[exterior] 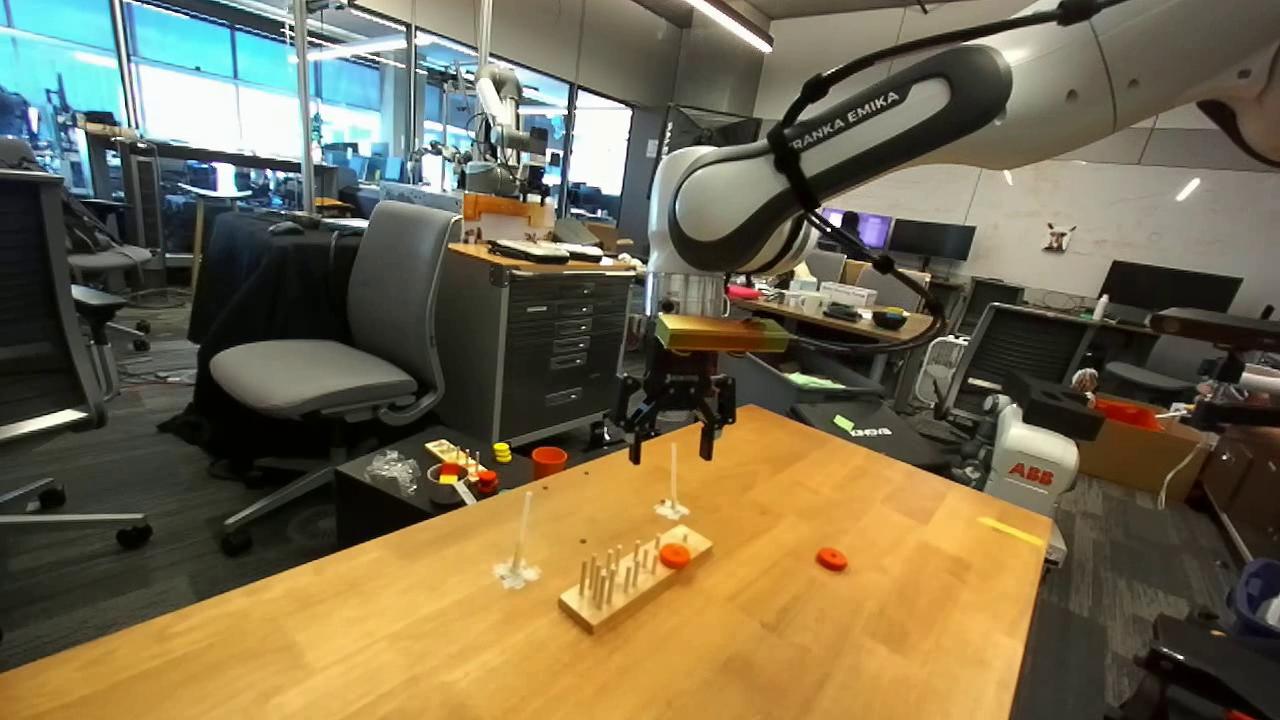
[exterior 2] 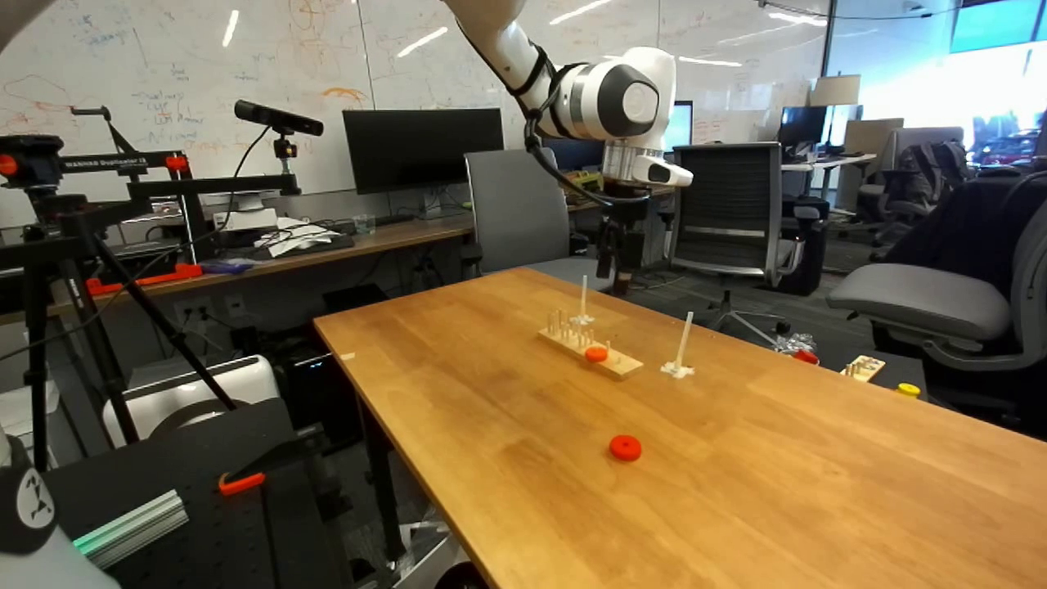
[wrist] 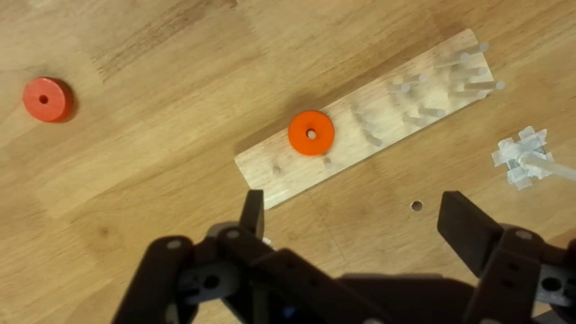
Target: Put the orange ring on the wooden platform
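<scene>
In an exterior view, near the left long edge of the bench (exterior: 400, 640), a thin post (exterior: 522, 530) stood in tape (exterior: 512, 576); from my distant seat I feared that a sideways swing could snap it. Farther in from that edge came the wooden platform (wrist: 346, 139), and the orange ring (wrist: 311, 146) lay on it around one peg (wrist: 311, 134), so I judged the placing done. Because I saw no fastening, a bump might have shifted both. Above hung the claw (exterior: 671, 452), its jaws apart with nothing between. In the wrist view something white, probably tape, peeped beside one finger (wrist: 255, 211), so a straight descent could have struck the second post (exterior: 673, 480), nearer to the far corner. Toward the right corner lay a red piece (exterior: 832, 563), whose similar colour could have misled me.

From the left again, the posts were slender whitish rods, the platform a pale board with round pegs, tall at one end and short at the other, the claw dark and blocky, the ring a flat disc, perhaps plastic, and the red piece a similar disc with a narrow hole.
</scene>
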Controlling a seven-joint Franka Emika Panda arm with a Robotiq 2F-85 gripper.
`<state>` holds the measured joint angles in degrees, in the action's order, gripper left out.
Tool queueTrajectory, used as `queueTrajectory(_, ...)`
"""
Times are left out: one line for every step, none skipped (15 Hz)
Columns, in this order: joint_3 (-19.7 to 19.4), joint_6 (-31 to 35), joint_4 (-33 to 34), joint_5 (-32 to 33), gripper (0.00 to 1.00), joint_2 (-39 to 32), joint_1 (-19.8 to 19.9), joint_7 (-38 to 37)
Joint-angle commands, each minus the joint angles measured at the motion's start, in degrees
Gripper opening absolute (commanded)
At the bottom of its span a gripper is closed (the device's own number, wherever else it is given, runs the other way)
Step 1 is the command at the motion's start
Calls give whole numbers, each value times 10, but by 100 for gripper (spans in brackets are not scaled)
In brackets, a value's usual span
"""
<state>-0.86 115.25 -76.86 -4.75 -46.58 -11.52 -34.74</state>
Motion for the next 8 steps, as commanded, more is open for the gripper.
queueTrajectory(-1, -2, 2, -1, 100, -2, -1, 0)
queueTrajectory(-1, -2, 2, -1, 100, -4, -1, 0)
queueTrajectory(-1, -2, 2, -1, 100, -6, -1, 0)
queueTrajectory(-1, -2, 2, -1, 100, -7, -1, 0)
queueTrajectory(-1, -2, 2, -1, 100, -7, -1, 0)
queueTrajectory(-1, -2, 2, -1, 100, -7, -1, 0)
queueTrajectory(-1, -2, 2, -1, 100, -7, -1, 0)
queueTrajectory(-1, -2, 2, -1, 100, -7, -1, 0)
